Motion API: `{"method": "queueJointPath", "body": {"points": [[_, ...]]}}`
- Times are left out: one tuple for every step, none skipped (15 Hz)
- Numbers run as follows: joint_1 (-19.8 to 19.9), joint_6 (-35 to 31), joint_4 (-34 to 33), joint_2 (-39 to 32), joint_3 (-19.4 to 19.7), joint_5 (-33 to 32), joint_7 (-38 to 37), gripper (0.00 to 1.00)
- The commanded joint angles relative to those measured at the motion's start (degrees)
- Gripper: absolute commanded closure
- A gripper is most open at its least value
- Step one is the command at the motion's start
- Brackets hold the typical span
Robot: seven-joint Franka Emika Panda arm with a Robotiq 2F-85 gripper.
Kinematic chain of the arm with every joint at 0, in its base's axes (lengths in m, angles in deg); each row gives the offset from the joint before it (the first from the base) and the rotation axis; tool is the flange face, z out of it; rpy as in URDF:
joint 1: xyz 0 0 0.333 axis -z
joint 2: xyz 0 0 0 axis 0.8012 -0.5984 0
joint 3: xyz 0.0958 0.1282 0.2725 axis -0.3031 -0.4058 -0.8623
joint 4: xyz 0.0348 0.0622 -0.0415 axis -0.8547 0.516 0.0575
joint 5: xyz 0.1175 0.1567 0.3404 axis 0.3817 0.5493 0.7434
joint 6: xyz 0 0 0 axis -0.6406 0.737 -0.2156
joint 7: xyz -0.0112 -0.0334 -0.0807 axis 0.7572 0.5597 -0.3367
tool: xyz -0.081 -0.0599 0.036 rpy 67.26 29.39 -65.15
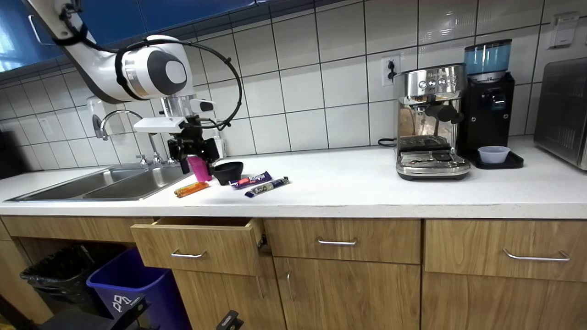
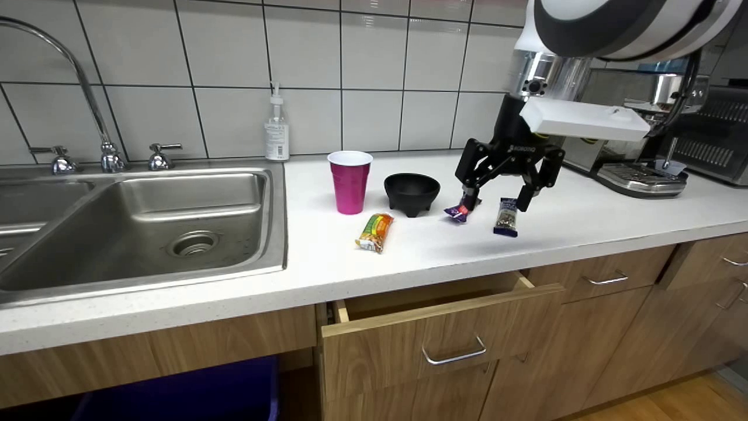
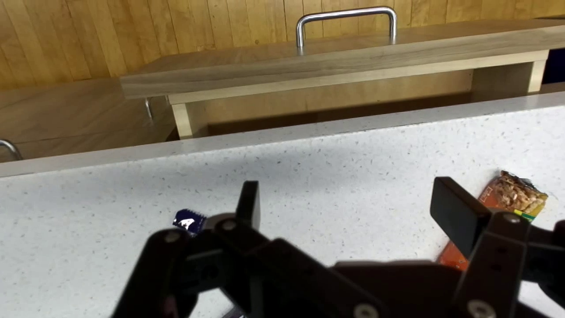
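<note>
Hovering over a white counter (image 2: 318, 251), between an orange bar (image 2: 375, 233) at left and a blue-silver bar (image 2: 506, 217) at right, a black gripper (image 2: 497, 202) has its fingers spread wide, bare surface showing between them. A purple bar (image 2: 457, 213) lies right of a black bowl (image 2: 412, 193); a pink cup (image 2: 350, 186) stands left of it.

Three bars (image 2: 375, 232), one cup (image 2: 350, 187), one bowl (image 2: 412, 199) and one pump bottle (image 2: 277, 137) shared the table (image 1: 344, 178). A single sink (image 2: 279, 222) counted two basins (image 2: 134, 245), one faucet (image 2: 89, 90) and two levers (image 2: 162, 156). The kitchen also boasted one coffee machine (image 1: 429, 126), one grinder (image 1: 488, 103), one tub (image 1: 494, 156) and one wall socket (image 1: 390, 68). On hand, too, were two bins (image 1: 158, 293), one open drawer (image 2: 403, 354) and one robot arm (image 1: 137, 73) with two fingers (image 3: 457, 216).
</note>
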Motion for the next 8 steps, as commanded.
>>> {"method": "queueJointPath", "body": {"points": [[-0.99,0.22,-3.04,-3.32,0.40,-1.91,-3.33,0.00],[-1.14,0.35,-3.44,-3.99,0.44,-1.87,-3.44,0.00],[-1.32,0.30,-3.77,-4.67,0.52,-1.89,-3.65,0.00],[-1.55,-0.02,-3.95,-5.25,0.61,-1.93,-4.03,0.00],[-1.74,-0.20,-4.07,-5.74,0.65,-1.80,-4.31,0.00],[-2.02,-0.44,-3.94,-5.94,0.74,-1.96,-4.87,0.00],[-2.28,-0.64,-3.61,-5.86,0.73,-1.96,-5.24,0.00],[-2.63,-0.84,-3.09,-5.70,0.90,-2.38,-5.98,0.00]]}}
